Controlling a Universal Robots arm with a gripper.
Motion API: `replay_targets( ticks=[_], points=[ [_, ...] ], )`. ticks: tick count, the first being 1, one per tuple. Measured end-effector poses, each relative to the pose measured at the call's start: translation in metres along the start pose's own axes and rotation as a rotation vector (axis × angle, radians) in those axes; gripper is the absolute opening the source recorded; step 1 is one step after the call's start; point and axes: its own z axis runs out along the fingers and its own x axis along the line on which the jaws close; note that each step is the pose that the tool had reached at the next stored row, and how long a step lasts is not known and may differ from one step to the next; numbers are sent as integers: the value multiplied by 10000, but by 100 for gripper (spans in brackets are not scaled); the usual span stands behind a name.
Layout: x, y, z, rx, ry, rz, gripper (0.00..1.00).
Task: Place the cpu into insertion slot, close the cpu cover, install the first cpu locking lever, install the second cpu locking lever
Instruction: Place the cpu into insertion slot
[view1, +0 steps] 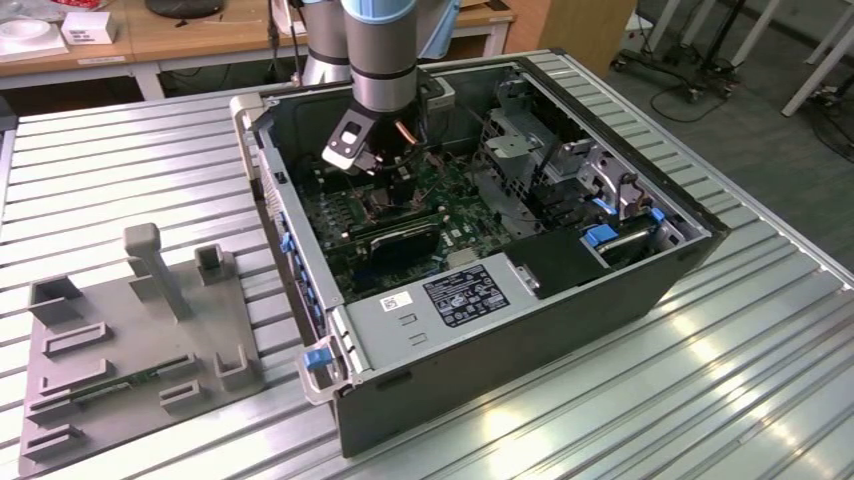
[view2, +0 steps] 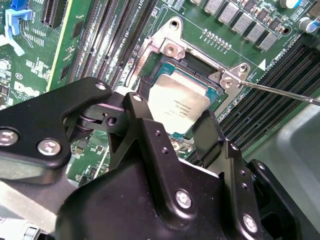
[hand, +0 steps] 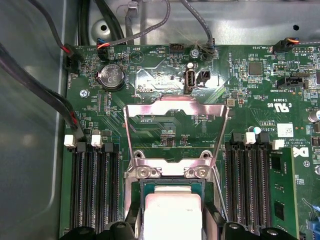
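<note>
Inside the open computer case (view1: 534, 290), my gripper (view2: 170, 114) reaches down to the green motherboard (view2: 95, 35). Its black fingers (view2: 136, 107) sit against two opposite edges of the cpu (view2: 177, 102), a silvery-beige square chip. The chip sits at the insertion slot (view2: 175, 64), a dark socket in a silvery frame; I cannot tell if it is fully seated. In the first wrist view, the cpu (hand: 172, 212) lies between the fingers, and the cpu cover (hand: 175, 107) stands swung open beyond the slot. A thin locking lever (view2: 280, 92) sticks out beside the socket.
Long black memory slots (hand: 95, 190) flank the socket on both sides. Cables (hand: 45, 95) run along the case wall near the board's edge. A drive cage (view1: 534, 150) fills the case's far side. A grey fixture plate (view1: 134, 340) stands on the slatted metal table at the exterior view's left.
</note>
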Motion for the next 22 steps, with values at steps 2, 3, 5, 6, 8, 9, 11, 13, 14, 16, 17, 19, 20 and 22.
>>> replay_targets(
  ticks=[2, 3, 5, 6, 8, 9, 11, 13, 14, 16, 17, 19, 20, 22],
  points=[
    [0, 1, -11, 0, -1, 0, 61],
    [0, 2, -23, 0, -1, 0, 61],
    [0, 5, -60, 0, -1, 1, 61],
    [0, 8, -84, -1, 1, 1, 61],
    [0, 12, -135, 0, -1, 1, 61],
    [0, 15, -161, -1, 1, 1, 61],
    [0, 19, -215, 0, 0, 0, 61],
    [0, 24, -263, 0, 0, 0, 61],
    [0, 25, -279, 1, -1, 0, 61],
    [1, 26, -282, -2, 2, 0, 61],
    [1, 26, -283, -3, 4, 0, 61],
    [0, 27, -293, -1, 1, 0, 61],
    [0, 27, -294, -1, 1, 0, 61],
    [0, 27, -297, 0, 0, 0, 61]
  ],
)
